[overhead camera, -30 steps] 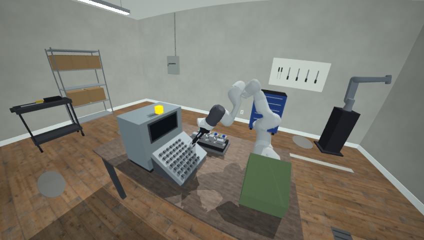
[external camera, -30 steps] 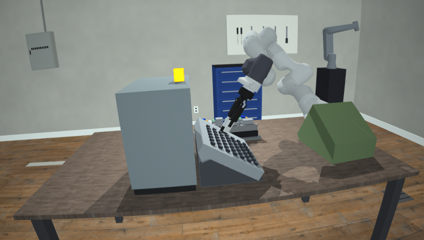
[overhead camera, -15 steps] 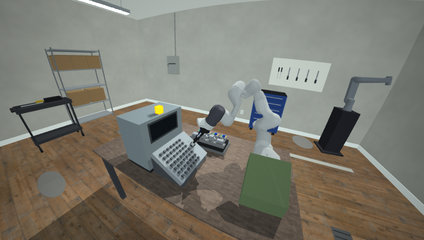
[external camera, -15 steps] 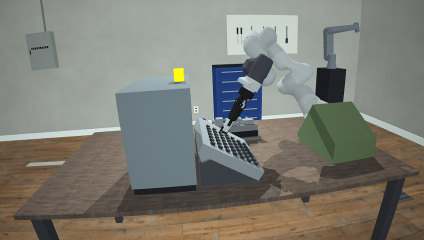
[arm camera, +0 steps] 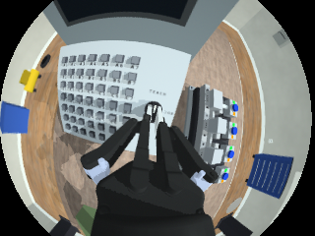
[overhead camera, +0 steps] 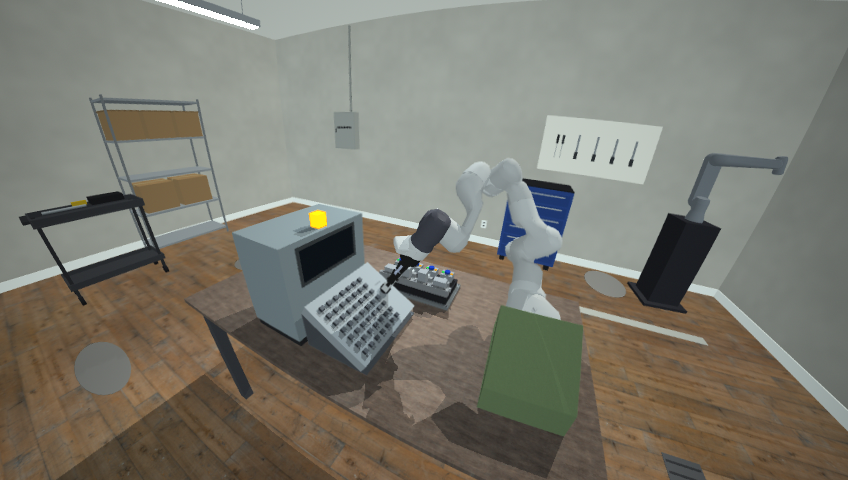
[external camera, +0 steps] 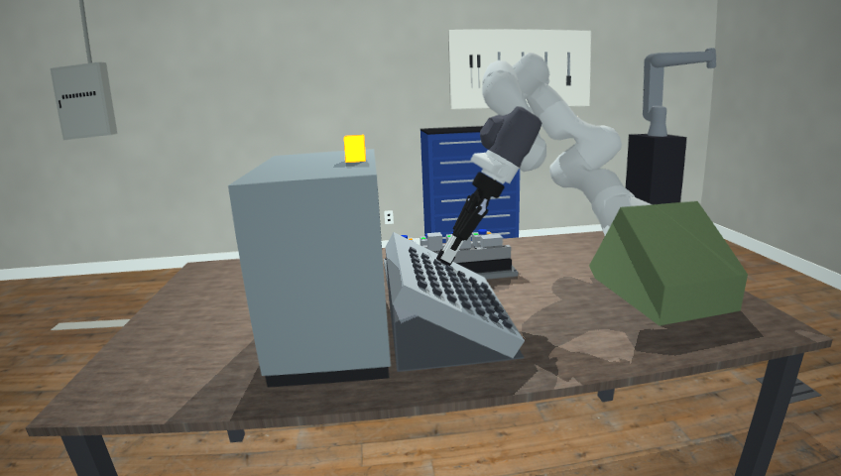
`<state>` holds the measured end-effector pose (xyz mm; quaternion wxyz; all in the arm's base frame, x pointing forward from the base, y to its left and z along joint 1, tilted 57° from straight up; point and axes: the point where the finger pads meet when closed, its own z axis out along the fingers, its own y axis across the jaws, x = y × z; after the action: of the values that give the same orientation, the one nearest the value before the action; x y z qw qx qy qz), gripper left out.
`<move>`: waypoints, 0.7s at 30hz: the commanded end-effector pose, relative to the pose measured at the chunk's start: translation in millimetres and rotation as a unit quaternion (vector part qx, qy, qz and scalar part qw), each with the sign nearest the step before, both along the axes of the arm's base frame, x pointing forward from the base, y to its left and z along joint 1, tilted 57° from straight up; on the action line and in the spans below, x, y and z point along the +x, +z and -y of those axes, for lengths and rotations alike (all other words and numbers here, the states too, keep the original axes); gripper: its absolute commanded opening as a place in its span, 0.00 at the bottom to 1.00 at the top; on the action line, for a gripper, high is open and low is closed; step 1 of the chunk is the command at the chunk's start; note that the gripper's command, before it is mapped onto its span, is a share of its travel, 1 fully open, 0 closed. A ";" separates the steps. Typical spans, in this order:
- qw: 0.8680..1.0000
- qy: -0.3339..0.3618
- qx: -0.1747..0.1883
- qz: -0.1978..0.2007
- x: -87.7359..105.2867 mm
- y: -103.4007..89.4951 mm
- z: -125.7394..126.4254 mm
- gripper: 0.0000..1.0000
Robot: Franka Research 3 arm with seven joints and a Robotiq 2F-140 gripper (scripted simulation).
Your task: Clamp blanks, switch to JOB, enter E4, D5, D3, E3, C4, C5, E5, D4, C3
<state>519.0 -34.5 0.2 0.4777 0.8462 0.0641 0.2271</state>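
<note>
My gripper (overhead camera: 385, 289) is at the upper right corner of the sloped key panel (overhead camera: 357, 314), beside the vise fixture (overhead camera: 428, 283). In the wrist view its fingers are shut on the small dark selector knob just below a printed label on the panel's right margin. The exterior view shows the fingertips (external camera: 446, 254) touching the upper part of the panel's face. The amber lamp (overhead camera: 317, 218) on the grey cabinet (external camera: 309, 259) is lit. The fixture (arm camera: 211, 125) holds grey blanks on its stations, with blue valve knobs (arm camera: 231, 130) along its far side. No key on the keys (arm camera: 98, 94) is lit.
A green wedge-shaped box (overhead camera: 532, 368) stands on the table near the arm's base. The cabinet's dark screen (overhead camera: 325, 252) rises behind the panel. A blue drawer cabinet (external camera: 469, 179) stands behind the table.
</note>
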 end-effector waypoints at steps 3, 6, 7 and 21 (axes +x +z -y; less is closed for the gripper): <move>1.000 0.000 0.000 0.001 1.2 -0.3 0.8 0.00; 1.000 0.000 0.000 0.001 1.2 -0.3 0.8 0.00; 1.000 0.000 0.000 0.001 1.2 -0.3 0.8 0.00; 1.000 -0.001 0.002 0.004 1.2 -0.3 0.8 0.00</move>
<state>519.0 -34.5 0.2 0.4776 0.8463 0.0637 0.2274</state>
